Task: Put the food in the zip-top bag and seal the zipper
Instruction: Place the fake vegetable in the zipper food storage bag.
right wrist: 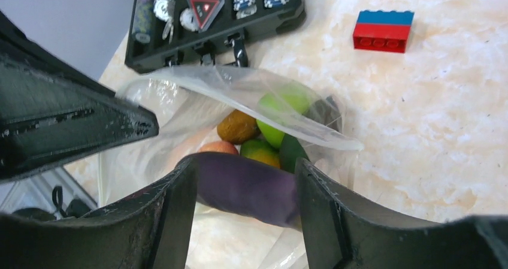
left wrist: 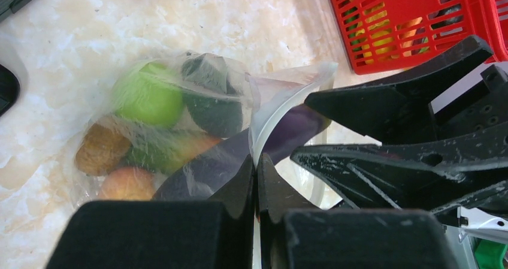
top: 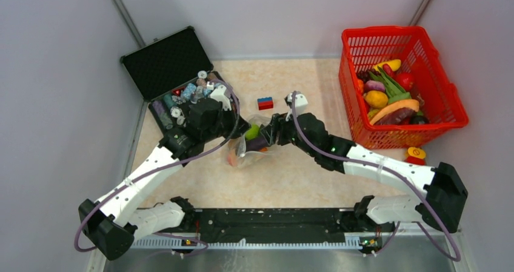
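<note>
We log: left claw (left wrist: 256, 164) pinched together on zip-top bag (left wrist: 286, 84) rim | right claw (right wrist: 245, 167) clamping eggplant (right wrist: 239, 191) at bag mouth

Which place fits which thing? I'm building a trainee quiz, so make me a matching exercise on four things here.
Things:
1. purple eggplant
2. green round fruit
3. red-and-blue brick
4. left claw

Places:
A. on the table, outside the bag
B. pinched on the zip-top bag edge
C. held in the right claw
D. inside the zip-top bag

Pairs: 1-C, 2-D, 3-A, 4-B
</note>
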Robot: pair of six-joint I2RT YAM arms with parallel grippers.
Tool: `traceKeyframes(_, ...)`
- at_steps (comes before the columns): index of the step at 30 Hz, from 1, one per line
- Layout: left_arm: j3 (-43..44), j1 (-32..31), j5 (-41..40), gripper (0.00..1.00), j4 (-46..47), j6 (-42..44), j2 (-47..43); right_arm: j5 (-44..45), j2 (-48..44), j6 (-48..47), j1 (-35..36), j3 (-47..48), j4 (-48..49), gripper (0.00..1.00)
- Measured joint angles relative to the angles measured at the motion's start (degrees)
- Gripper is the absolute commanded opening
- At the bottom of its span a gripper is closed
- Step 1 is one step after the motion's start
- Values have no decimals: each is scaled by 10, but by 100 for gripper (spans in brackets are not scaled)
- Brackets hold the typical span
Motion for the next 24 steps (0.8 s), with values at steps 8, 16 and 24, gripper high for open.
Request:
traceKeyframes(8,0,0,0,0,0,0,0,-32,-45,-31,0,31,-62,52)
traceKeyframes(16,0,0,0,0,0,0,0,51,-86,-31,0,66,-143,52)
traceKeyframes(24,0,0,1,0,1,0,7,60,-73,19,-14,51,-192,42)
